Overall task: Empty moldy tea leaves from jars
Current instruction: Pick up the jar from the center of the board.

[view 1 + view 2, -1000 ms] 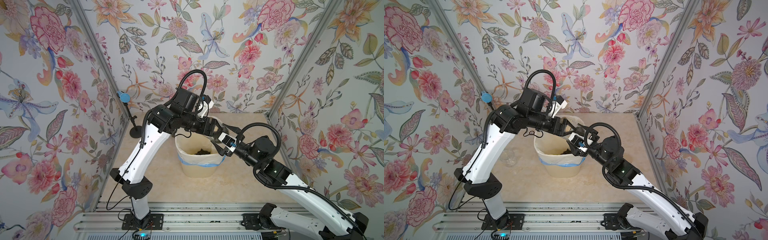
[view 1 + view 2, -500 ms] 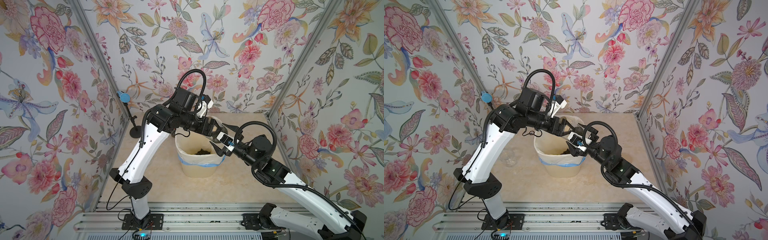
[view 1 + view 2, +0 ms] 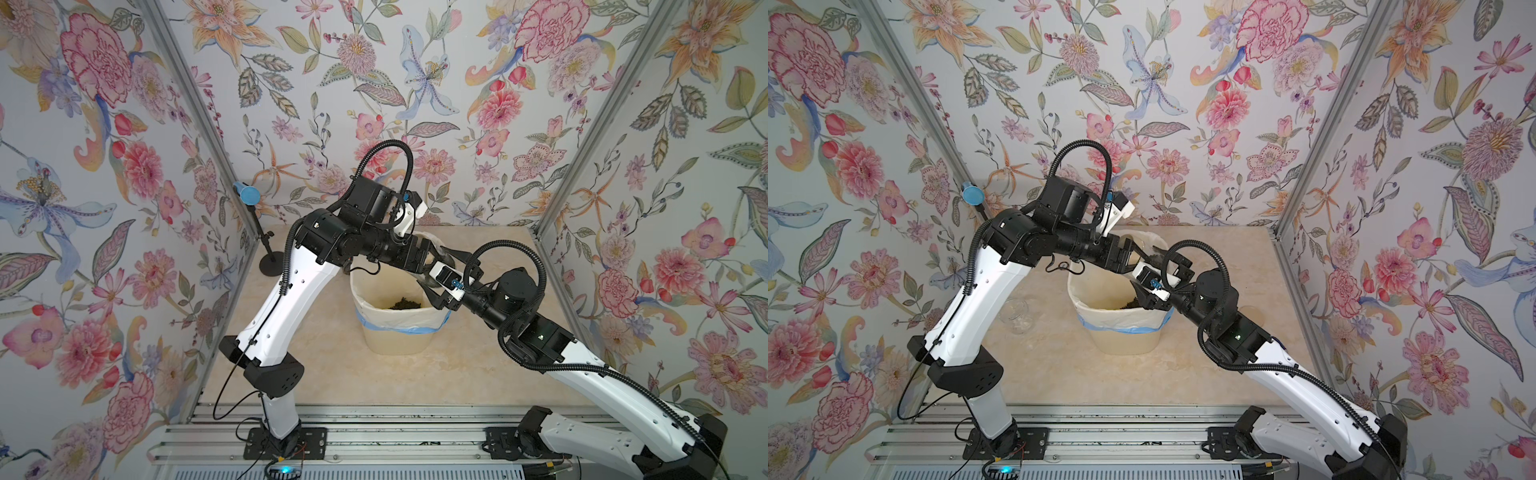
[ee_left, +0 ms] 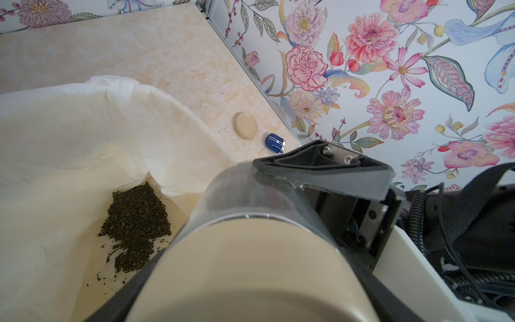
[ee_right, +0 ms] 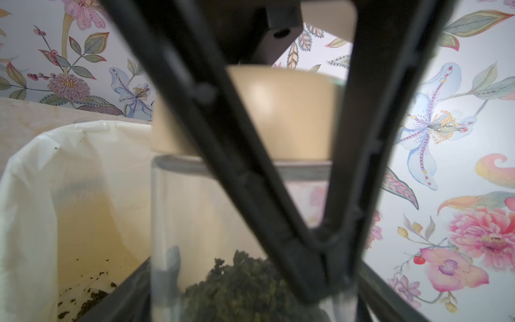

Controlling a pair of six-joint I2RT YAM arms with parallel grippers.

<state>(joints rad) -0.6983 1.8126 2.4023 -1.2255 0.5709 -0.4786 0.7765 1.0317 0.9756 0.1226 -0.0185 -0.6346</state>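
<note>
Dark, crumbly tea leaves (image 4: 136, 220) heap in the bin (image 3: 399, 332). At its two o'clock rim the left end effector (image 3: 433, 261) clamps a clear jar (image 4: 250, 195) by its beige lid (image 4: 250, 264), more leaves inside. The right end effector (image 3: 443, 273) straddles the glass, grip unclear.

Left arm (image 3: 291, 307) rears up from its base, elbow high, forearm running level in toward the middle. The left hand (image 3: 434, 255) is clamped on the jar (image 4: 245, 195) at its capped end, fingers either side of the lid (image 4: 250, 264) in the left wrist view. Right arm (image 3: 602, 386) sweeps in low from the opposite side, elbow bent, forearm angled up and inward, and the two wrists meet almost nose to nose. The right hand (image 3: 440, 279) straddles the glass body with one finger (image 4: 320, 167) lying flat against it. Its jaws stand wide and are only just closing around the jar.
</note>
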